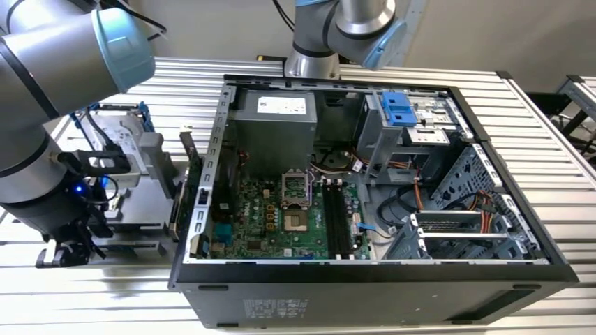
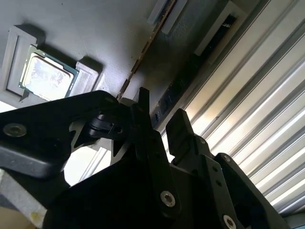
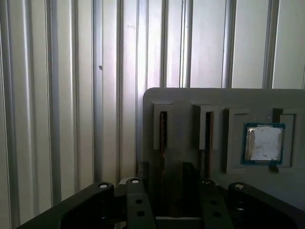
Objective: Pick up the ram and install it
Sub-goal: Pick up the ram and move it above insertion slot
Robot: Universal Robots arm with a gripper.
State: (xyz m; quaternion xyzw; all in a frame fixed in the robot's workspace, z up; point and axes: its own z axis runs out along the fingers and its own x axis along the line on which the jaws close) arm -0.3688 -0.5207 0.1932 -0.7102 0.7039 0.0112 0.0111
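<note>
Clearly the pick-up is the step in hand, with nothing installed yet. In the exterior view the claw [image 1: 65,251] hangs low over the bench [image 1: 93,300] at about nine o'clock from the open computer case [image 1: 373,273]. The long black slots [image 1: 337,218] on the motherboard [image 1: 265,220] look empty. Just beside the case stands a grey holder [image 1: 139,202].

In the first wrist view the claw [image 3: 171,188] is spread and holds nothing, poised close over that holder [image 3: 186,100]. The ram [image 3: 163,131] stands on edge in the holder slot farther from the square chip [image 3: 263,143]. It seems to run toward the gap between the fingers, though I cannot tell whether it is already inside it. A second stick [image 3: 208,129] stands in the slot nearer the chip, roughly in line with one finger.

As I judge it, the grasp calls for the fingers to straddle the thin edge squarely and clear the neighbouring stick. It also calls for a pinch on the flat faces and a pull straight up out of the slot, since a tilt could bind the ram.
</note>
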